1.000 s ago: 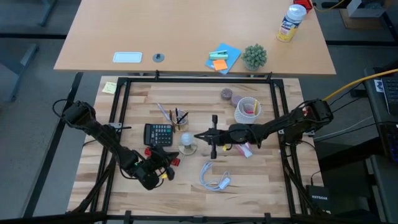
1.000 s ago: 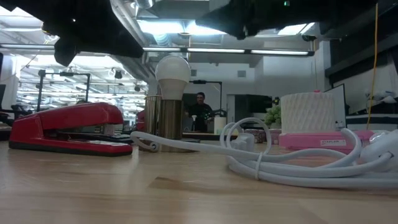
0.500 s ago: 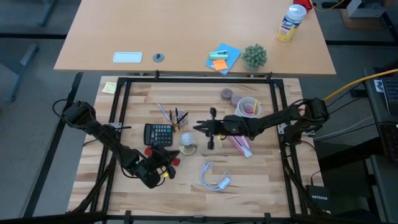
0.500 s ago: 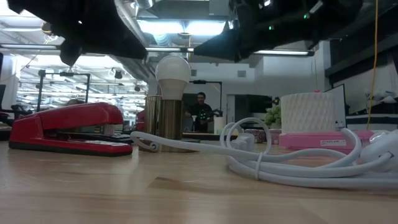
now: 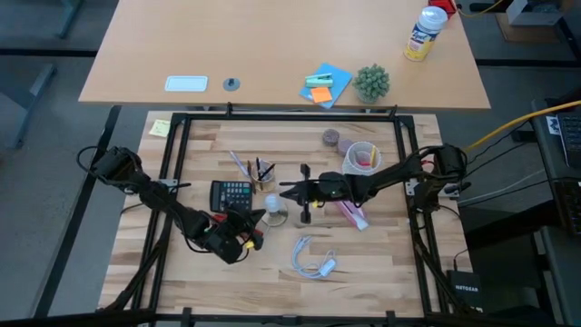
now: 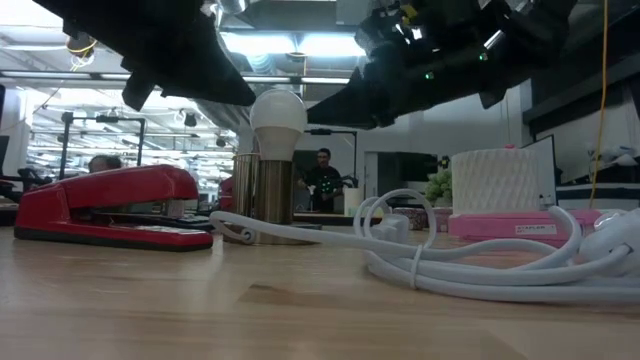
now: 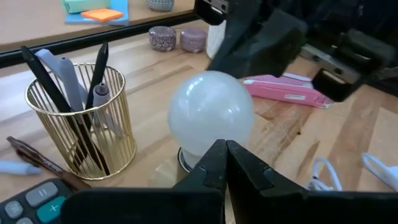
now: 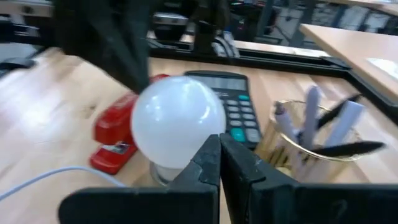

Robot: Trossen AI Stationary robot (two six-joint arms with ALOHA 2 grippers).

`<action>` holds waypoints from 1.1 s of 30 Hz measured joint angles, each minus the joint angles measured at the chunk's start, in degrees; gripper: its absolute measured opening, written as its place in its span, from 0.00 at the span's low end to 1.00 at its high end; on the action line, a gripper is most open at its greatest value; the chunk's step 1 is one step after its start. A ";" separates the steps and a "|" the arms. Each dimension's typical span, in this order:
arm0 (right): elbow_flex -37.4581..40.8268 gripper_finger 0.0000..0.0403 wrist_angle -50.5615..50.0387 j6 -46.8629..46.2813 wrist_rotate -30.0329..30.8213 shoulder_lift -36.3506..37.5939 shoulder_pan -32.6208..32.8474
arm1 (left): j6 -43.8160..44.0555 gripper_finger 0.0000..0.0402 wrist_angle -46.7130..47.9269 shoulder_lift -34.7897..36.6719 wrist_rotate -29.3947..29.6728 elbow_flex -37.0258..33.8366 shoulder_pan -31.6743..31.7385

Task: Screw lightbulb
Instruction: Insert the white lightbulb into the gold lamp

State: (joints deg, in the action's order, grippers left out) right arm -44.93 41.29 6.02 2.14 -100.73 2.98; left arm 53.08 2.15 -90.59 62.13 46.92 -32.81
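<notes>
L arm comes in from the table's left edge; left gripper (image 5: 247, 221) sits just left-near of the lightbulb (image 5: 274, 211), over the red stapler (image 5: 238, 224). In the left wrist view its fingers (image 7: 214, 163) are pressed together, tips meeting w/ nothing between them, right in front of the bulb's lower part; can't tell if the tips touch the glass.

Calculator (image 5: 231, 194) lies just far of that gripper, flat on the table (image 5: 200, 145). Gold wire pen cup (image 5: 261, 174) w/ pens stands just right of the calc., far-left of the bulb.

Lightbulb is approx. mid-table, upright, glass up, screw end down in a small round base; in the low view it stands in front of the pen cup, between the stapler on the left and the white looped cable (image 6: 470, 262) on the right.

R arm reaches across from the right edge; right gripper (image 5: 295, 189) is just right-far of the bulb, above table level. Right wrist view: fingers (image 8: 208, 163) closed tight on each other, empty, pointing at the bulb's base from near by.

White cable (image 5: 313, 259) is near-right of the bulb. Pink box (image 5: 352, 213) lies under the R arm; white cup (image 5: 361, 158) w/ pink contents stands far-right, near the arm.
</notes>
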 joint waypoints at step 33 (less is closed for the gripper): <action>-0.02 0.02 3.16 1.37 -3.45 7.48 6.78 | -6.06 0.00 3.59 5.29 8.40 -0.07 1.47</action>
State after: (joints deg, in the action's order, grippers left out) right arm -44.95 44.44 7.39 -1.31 -93.25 9.76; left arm 47.02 5.74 -85.29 70.52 46.85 -31.34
